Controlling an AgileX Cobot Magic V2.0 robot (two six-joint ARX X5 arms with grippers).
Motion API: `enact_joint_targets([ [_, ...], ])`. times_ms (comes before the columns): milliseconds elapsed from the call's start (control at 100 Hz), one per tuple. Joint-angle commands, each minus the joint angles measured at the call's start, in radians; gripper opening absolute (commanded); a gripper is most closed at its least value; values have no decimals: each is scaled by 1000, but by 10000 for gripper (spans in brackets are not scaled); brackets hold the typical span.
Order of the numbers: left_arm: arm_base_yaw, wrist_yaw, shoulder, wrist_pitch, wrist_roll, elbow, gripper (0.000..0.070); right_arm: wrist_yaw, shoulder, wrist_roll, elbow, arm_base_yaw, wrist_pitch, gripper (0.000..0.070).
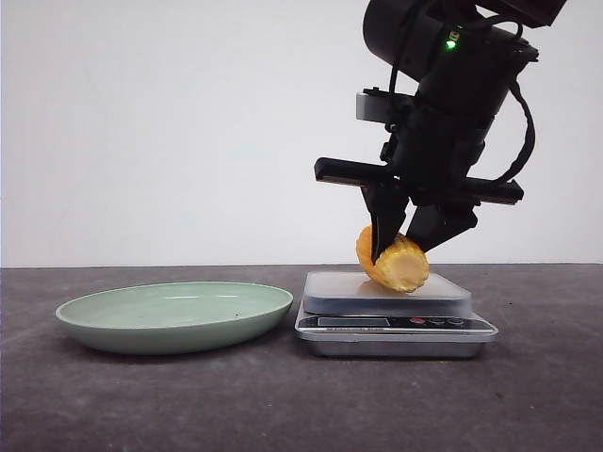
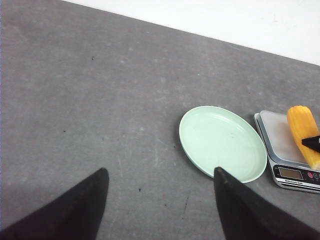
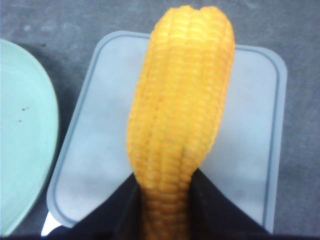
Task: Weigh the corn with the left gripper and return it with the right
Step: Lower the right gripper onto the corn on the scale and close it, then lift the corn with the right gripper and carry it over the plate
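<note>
While the black two-fingered right gripper (image 1: 403, 243) is closed on the short yellow-orange ribbed corn cob (image 1: 394, 261), the cob sits over the silver digital kitchen scale (image 1: 396, 325), low at the frosted weighing platform (image 1: 332, 288); whether it still touches the platform, can't tell from the front view. Cob is tilted, flat cut end facing the camera side. Right wrist view: both black fingers (image 3: 117, 212) pinch one end of the cob (image 3: 180, 120), one on each side, with the rest running out across the pale platform (image 3: 100, 145). Scale stands on the dark grey matte tabletop (image 1: 283, 405), display and buttons on the near face. Shallow pale green round plate (image 1: 174, 315) lies just beside the scale on its left, not touching it, nothing on it but a few tiny specks. Black left gripper (image 2: 160, 207) shows only in its own wrist view: fingers spread wide apart, holding nothing, hanging above bare table well clear of plate (image 2: 222, 142) and scale (image 2: 290, 157). Plain white wall (image 1: 170, 132) behind the table edge.
</note>
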Motion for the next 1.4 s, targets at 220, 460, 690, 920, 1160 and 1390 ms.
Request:
enact_joint_targets([
  [220, -3, 1, -2, 5, 11, 10, 399, 16, -164, -117, 136, 63, -74, 0],
  [460, -3, 1, -2, 16, 8, 10, 399, 13, -134, -127, 338, 171, -70, 0],
  [690, -3, 0, -2, 22, 7, 10, 399, 29, 69, -56, 484, 251, -47, 0],
  [920, -3, 0, -2, 21, 8, 10, 399, 78, 248, 75, 495, 301, -34, 0],
  [1160, -3, 0, -2, 19, 8, 10, 399, 54, 372, 114, 495, 331, -49, 0],
  [1390, -3, 1, -2, -2, 8, 10, 399, 51, 426, 162, 494, 340, -53, 9],
])
